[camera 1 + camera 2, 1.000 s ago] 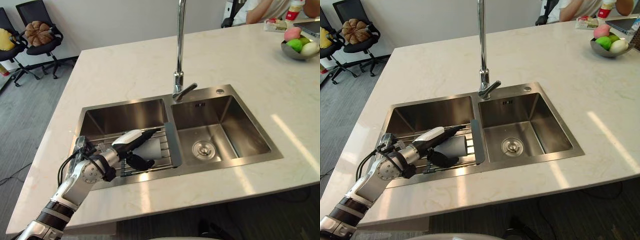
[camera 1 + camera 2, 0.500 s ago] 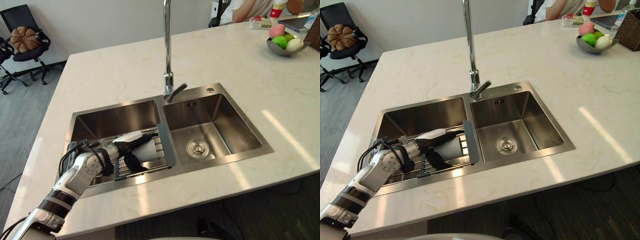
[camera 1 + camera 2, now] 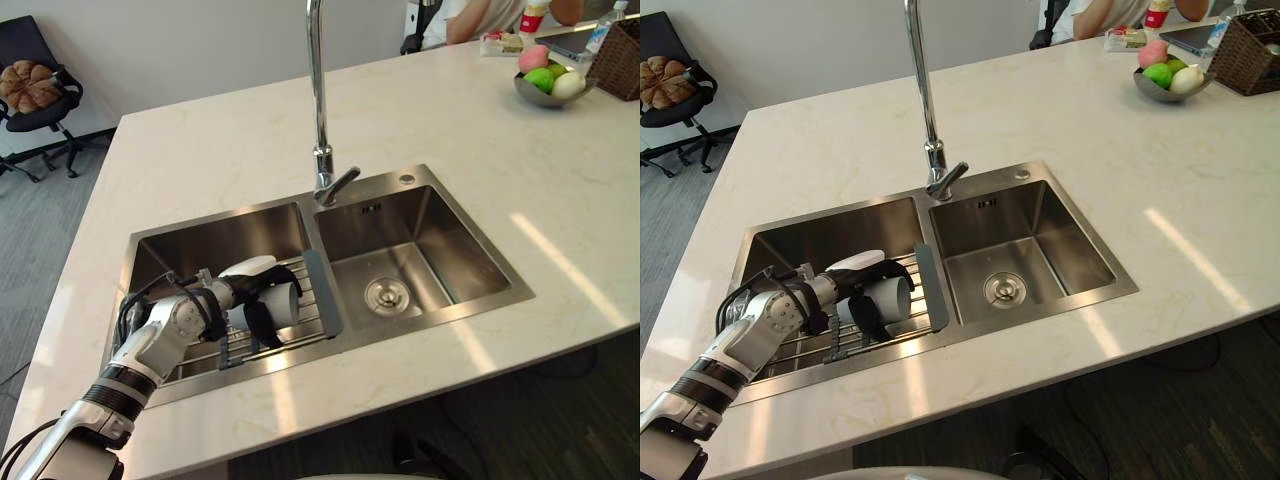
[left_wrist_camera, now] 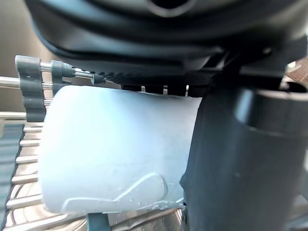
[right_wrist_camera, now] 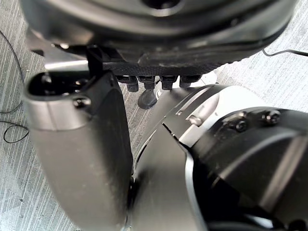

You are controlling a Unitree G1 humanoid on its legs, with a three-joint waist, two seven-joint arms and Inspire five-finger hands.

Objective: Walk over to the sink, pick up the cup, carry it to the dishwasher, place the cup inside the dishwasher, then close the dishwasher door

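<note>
Left hand (image 3: 243,293) is clamped round the cup (image 3: 278,300) now: white-capped thumb over the top, dark fingers curled round the side. The left wrist view shows the pale cup wall pressed right up against the palm. A second ago that thumb lay stretched long along the cup; it has drawn in since, and the hold looks tighter. The whole view has slid too, so that's the robot's head moving, not the sink (image 3: 470,255).

The cup itself hasn't travelled. It lies on its side on the wire rack (image 3: 303,322) in the basin left of the faucet (image 3: 318,100), mouth turned toward the faucet side, just short of the rack's grey end strip. Whether it has cleared the wires yet, I can't tell.

Right hand (image 5: 77,159) hangs idle over the grey floor (image 5: 12,192); it is fully open.

My read: the grasp is made, so the pick-up is all but done. What's next is a clean lift out of the basin, clear of the faucet, over the table (image 3: 220,140).
</note>
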